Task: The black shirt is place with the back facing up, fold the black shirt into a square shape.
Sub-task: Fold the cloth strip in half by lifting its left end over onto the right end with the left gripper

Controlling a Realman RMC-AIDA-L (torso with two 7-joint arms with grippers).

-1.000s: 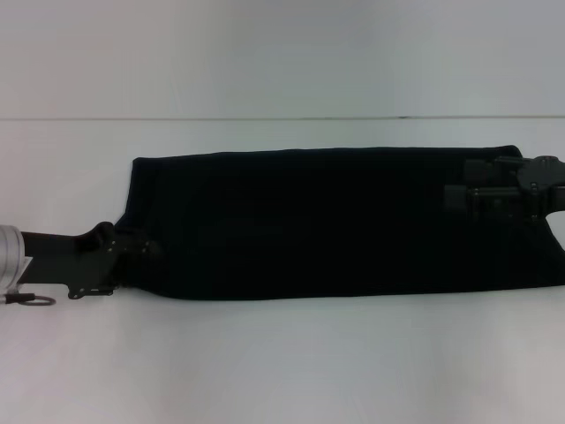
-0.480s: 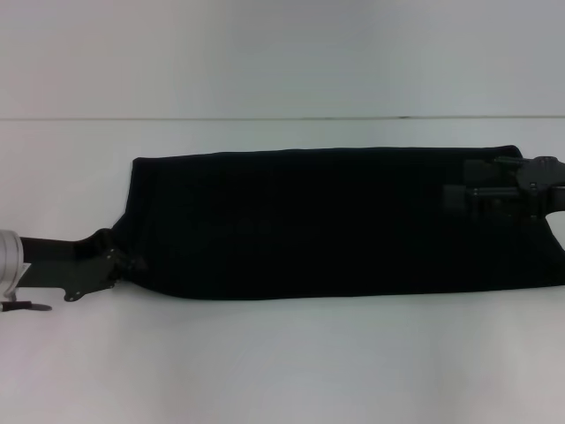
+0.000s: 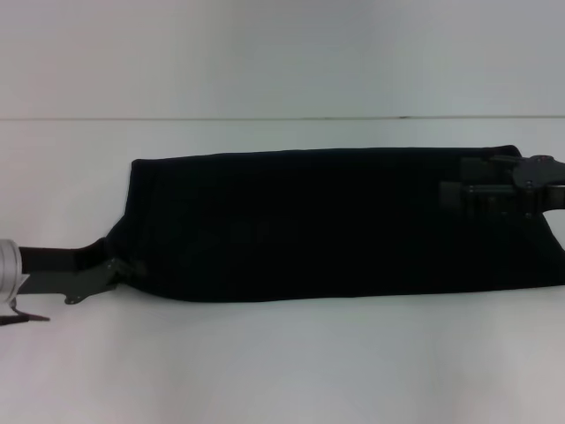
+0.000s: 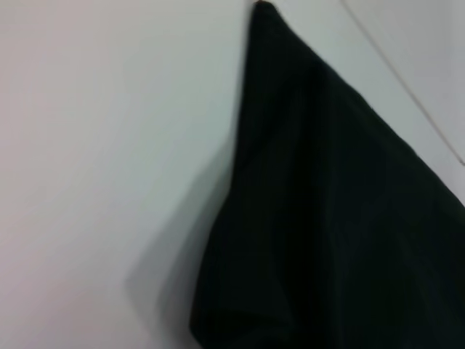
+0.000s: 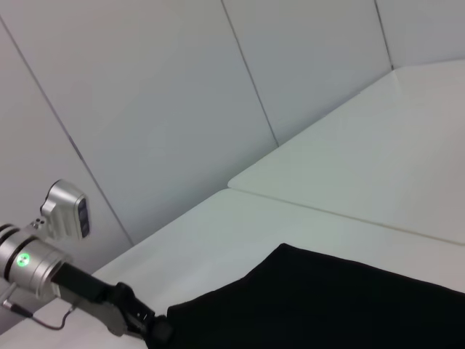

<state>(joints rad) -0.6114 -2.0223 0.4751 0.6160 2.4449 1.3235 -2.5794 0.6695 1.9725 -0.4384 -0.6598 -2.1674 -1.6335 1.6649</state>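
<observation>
Left gripper (image 3: 124, 268) is pinching the near left corner of the large matte black cloth shirt (image 3: 318, 221), lying as a long band across the white table (image 3: 265, 362); right gripper (image 3: 472, 190) is working over its right end, open and empty. Uneven pulling would risk a skewed, bunched fold.

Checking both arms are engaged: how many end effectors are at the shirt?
2. The left end effector is at the black shirt's left near corner; the right end effector is over its right end.
</observation>
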